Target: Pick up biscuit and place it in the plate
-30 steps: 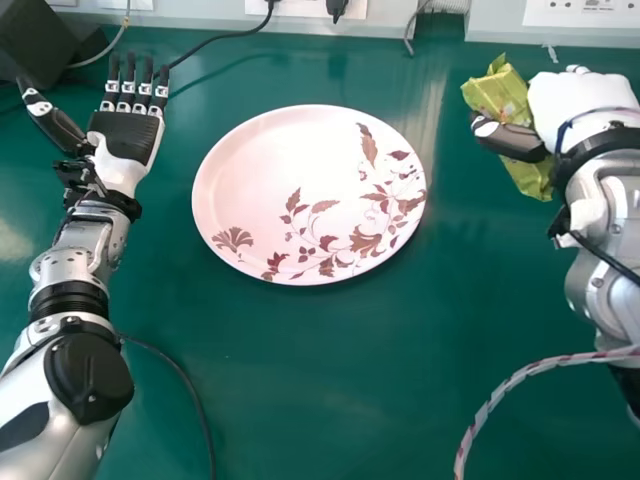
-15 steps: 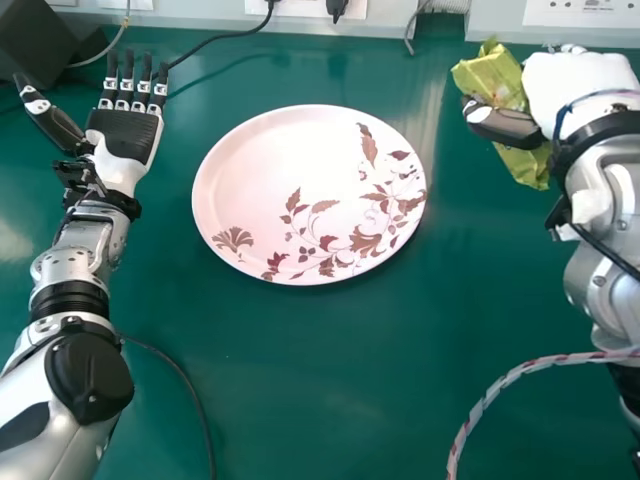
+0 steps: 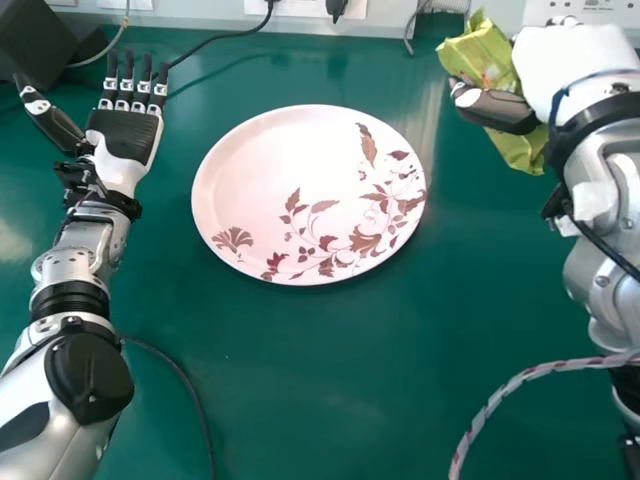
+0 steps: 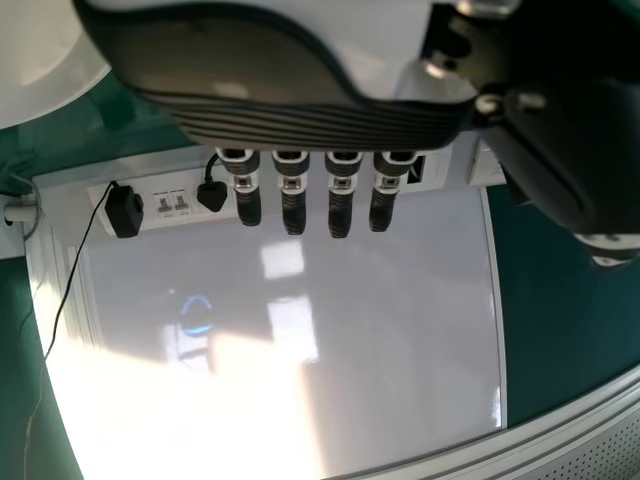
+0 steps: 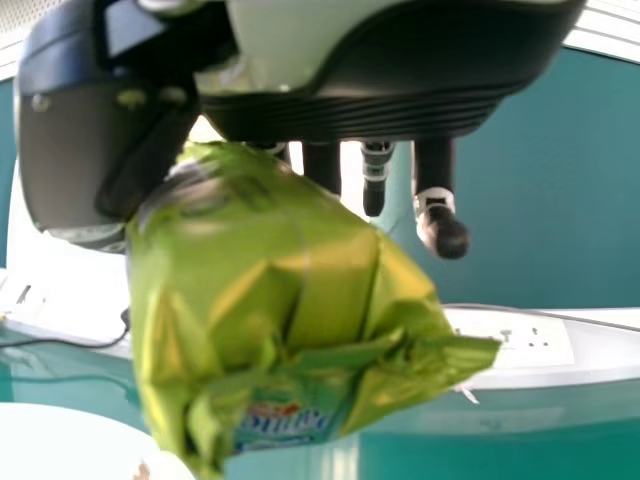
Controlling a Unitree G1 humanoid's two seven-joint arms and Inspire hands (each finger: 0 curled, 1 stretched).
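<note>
At the right of the head view my right hand holds the green biscuit packet between its thumb and fingers, to the right of the plate and apart from it. In the right wrist view the crumpled packet hangs at my right hand, against the thumb. The pink plate with a leaf pattern lies in the middle of the table. My left hand is held in the air palm up at the left with straight fingers, and in the left wrist view the left hand is open too.
A dark box stands at the back left. Black cables and plugs run along the white socket strip at the table's back edge. A braided cable loops beside the right forearm, and a thin black cable lies by the left arm.
My right hand has moved a little left and towards the back with the packet in its grasp. The left hand and the plate have stayed put.
</note>
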